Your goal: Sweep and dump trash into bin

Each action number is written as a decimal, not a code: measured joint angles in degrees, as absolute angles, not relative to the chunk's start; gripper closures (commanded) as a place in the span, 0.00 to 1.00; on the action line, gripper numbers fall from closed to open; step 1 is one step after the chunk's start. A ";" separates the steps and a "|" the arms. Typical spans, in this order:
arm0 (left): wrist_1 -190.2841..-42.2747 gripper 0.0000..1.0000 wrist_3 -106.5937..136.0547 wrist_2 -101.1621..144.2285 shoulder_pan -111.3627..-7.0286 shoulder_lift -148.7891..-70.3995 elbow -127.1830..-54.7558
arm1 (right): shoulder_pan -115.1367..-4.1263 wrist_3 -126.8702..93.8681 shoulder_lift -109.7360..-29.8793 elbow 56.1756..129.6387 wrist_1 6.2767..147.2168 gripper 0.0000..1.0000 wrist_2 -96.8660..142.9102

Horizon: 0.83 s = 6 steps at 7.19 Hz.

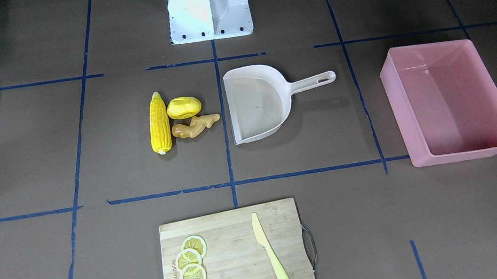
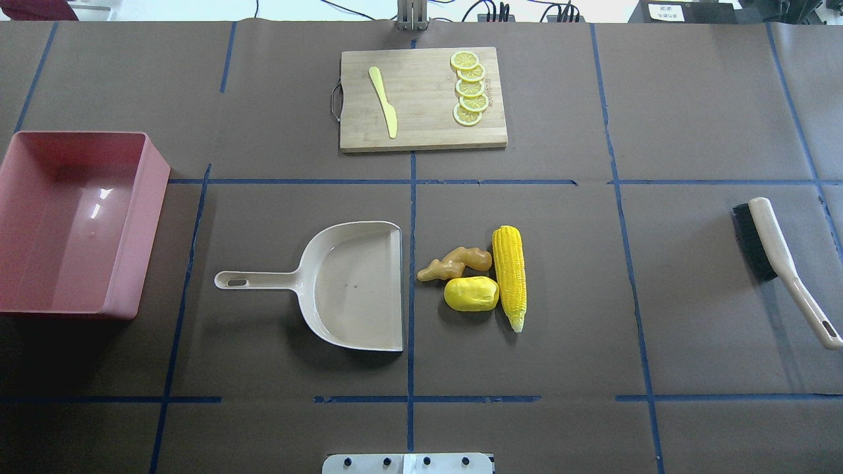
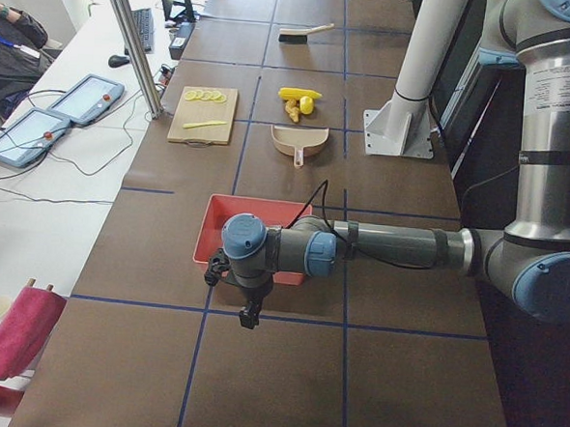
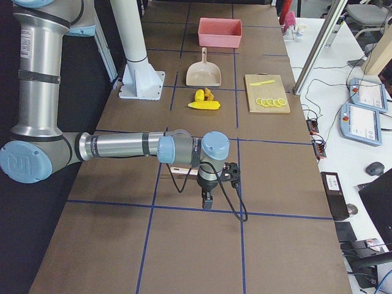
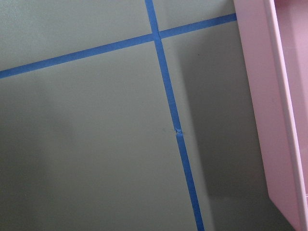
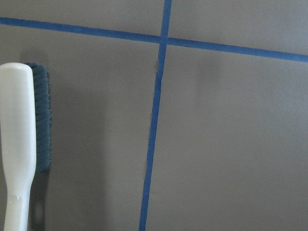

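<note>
The pink bin (image 2: 148,224), stiff and low-walled, sits just beside the left hand (image 3: 249,318), its wall at the edge of that wrist's view; it looks light enough to skid if bumped. The beige dustpan (image 2: 355,289) lies well away from that hand, further along the bench (image 2: 691,99), its open mouth toward the trash. It looks thin and rigid, best taken by its long handle. The brush (image 6: 19,125) lies close beneath the right hand (image 4: 207,201), best taken by the slim pale handle, clear of the dark bristles. Far from both hands, about midway between them, the corn cob (image 2: 512,273) looks hollow, light and apt to roll. The potato-like lump (image 2: 471,293) is smooth and may skid; the ginger root (image 2: 454,262) is knobbly and likelier to catch. Whether either hand is open or closed I cannot tell
</note>
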State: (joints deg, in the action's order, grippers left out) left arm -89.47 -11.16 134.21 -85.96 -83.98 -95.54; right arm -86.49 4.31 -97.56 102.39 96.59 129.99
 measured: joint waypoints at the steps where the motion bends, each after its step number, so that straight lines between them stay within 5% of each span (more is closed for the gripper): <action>1: -89.47 0.00 -11.14 134.21 -85.96 -83.99 -95.54 | -86.49 4.31 -97.56 102.39 96.59 0.00 129.99; 6: -90.90 0.00 -10.94 134.31 -85.87 -85.11 -96.23 | -86.43 4.31 -97.24 102.39 96.59 0.00 129.99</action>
State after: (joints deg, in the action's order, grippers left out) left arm -90.90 -10.94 134.31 -85.87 -85.11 -96.23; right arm -86.43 4.31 -97.24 102.39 96.59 129.99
